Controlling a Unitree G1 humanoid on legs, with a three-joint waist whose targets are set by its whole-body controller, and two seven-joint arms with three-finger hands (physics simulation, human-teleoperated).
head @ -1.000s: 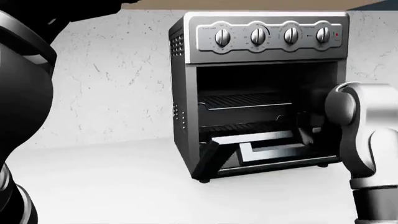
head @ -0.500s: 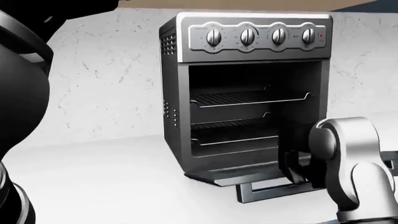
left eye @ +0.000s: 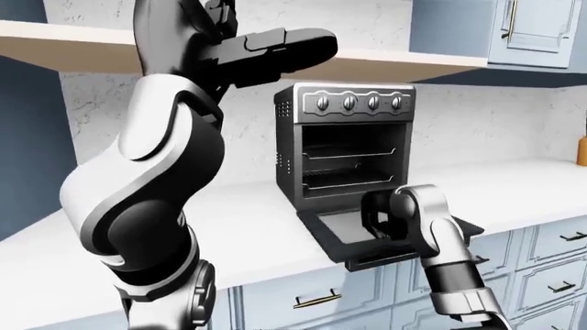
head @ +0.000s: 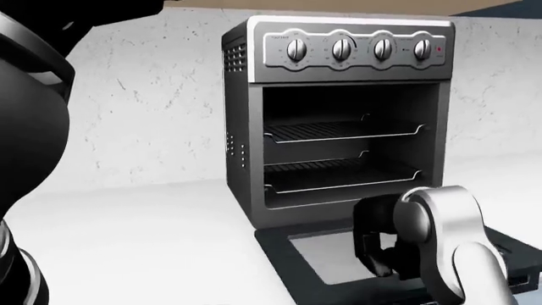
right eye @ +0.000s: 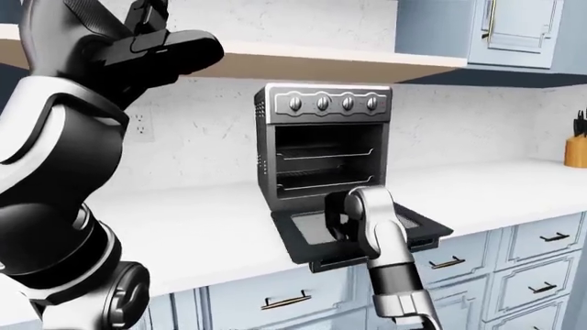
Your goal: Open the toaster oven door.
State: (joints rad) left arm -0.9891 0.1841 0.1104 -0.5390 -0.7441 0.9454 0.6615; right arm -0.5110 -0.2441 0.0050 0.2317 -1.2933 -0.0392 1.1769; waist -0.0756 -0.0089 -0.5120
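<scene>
I see the toaster oven (head: pixel 338 114) on the white counter (left eye: pixel 248 227) against the wall, its door (right eye: pixel 303 237) folded flat past the counter edge, both racks bare. My eye views show drawers (right eye: pixel 541 240) below and a knife block (right eye: pixel 576 148) far right; the head view doesn't. My right hand (head: pixel 377 244) rests on the door, grip unclear. My left hand (left eye: pixel 266 51) is raised, fingers loose, holding nothing.

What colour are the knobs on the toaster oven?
Silver knobs, clearest in the head view.
</scene>
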